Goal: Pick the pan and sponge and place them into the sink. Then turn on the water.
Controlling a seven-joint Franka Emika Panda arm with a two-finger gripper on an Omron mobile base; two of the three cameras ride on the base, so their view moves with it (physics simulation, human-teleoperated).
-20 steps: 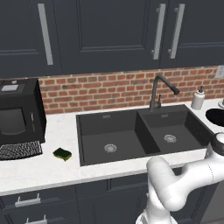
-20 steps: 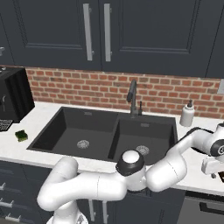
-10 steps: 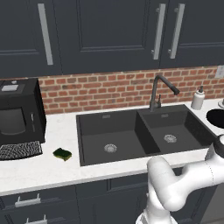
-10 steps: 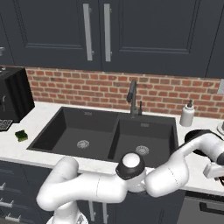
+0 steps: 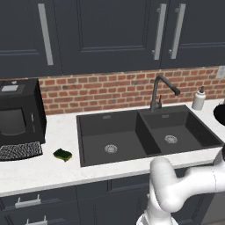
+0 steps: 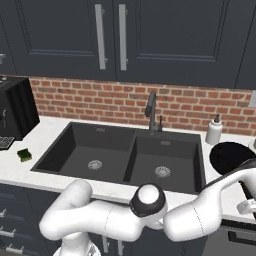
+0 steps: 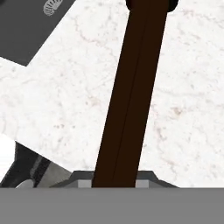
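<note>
The black pan (image 6: 229, 156) is held just above the white counter right of the sink (image 6: 60, 145); its edge shows at the far right in the left base view (image 5: 219, 113). In the hand view its long dark handle (image 7: 131, 87) runs up from between my finger pads (image 7: 83, 180), and my gripper (image 7: 114, 180) is shut on it just above the counter. The green and yellow sponge (image 5: 63, 154) rests on the counter left of the sink (image 5: 110, 132), far from the hand. Behind the basins stands the dark faucet (image 5: 156, 94); no water runs.
A white soap dispenser (image 5: 199, 99) stands at the back between faucet and pan. A black appliance (image 5: 17, 116) and a dark ribbed mat (image 5: 19, 150) occupy the left counter. The counter's front edge lies close under my hand. Dark cabinets hang overhead.
My jaws have come together around the pan's handle. The wrist rose at the right end of the counter. The pan came up with it; the sponge lies where it was.
</note>
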